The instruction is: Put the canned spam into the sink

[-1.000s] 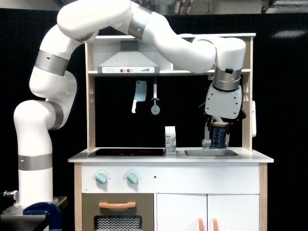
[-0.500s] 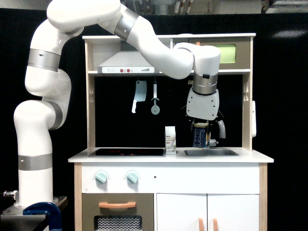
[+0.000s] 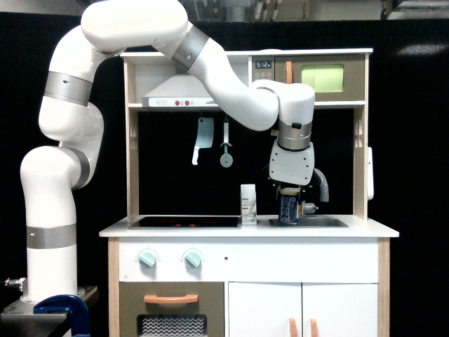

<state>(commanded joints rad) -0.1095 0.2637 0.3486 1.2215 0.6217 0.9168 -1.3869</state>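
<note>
**Q:** State of your claw?

**A:** My claw (image 3: 289, 199) points down at a slant from the wrist and is clenched on the spam (image 3: 288, 209). I grip it at the top; the tin hangs upright below my fingers

**Q:** Where is the spam relative to the sink?

**A:** Over the sink (image 3: 324, 223), at the end toward the exterior view's left. The tin's bottom edge sits at about rim level. I cannot tell whether it touches the basin floor; the rim hides that

**Q:** What is near it?

**A:** The faucet (image 3: 320, 184) arches just beside my wrist, on the exterior view's right. A white carton (image 3: 248, 204) stands upright on the counter (image 3: 379, 229), near the tin on the exterior view's left, apart from it. The black stovetop (image 3: 184, 222) lies beyond the carton

**Q:** Anything else in view?

**A:** A toy cleaver (image 3: 203, 139) and a round-ended utensil (image 3: 226, 150) hang from the rail under the hood (image 3: 185, 93). A lit clock (image 3: 264, 64) and a green window (image 3: 322, 77) show on the top shelf, above my wrist. Two pale knobs (image 3: 147, 259) sit on the front panel
</note>
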